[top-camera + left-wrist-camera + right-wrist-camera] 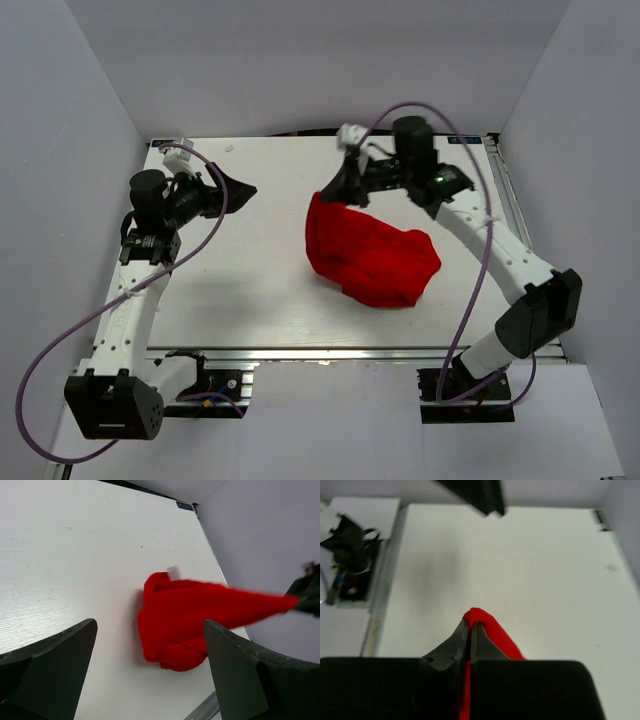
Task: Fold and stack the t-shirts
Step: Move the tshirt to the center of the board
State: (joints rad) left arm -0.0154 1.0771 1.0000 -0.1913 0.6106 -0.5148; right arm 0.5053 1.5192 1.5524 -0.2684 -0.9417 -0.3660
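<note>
**Q:** What is at the left of the frame?
**A:** The left gripper (236,190), jaws apart and empty.
**Q:** And right of centre?
**A:** A red t-shirt (372,256) lies crumpled on the table (250,285). The right gripper (340,188) is clamped on its upper-left corner. This is probably the spreading-out step; next, the left gripper needs another corner.

left arm (128,305), right arm (505,255): white links, black joint housings | cables (405,104): lilac, one looping along each arm | left pincer (240,190), right pincer (470,627): matte dark-grey wedge fingers | bases (112,405): black blocks, bottom of frame
</note>
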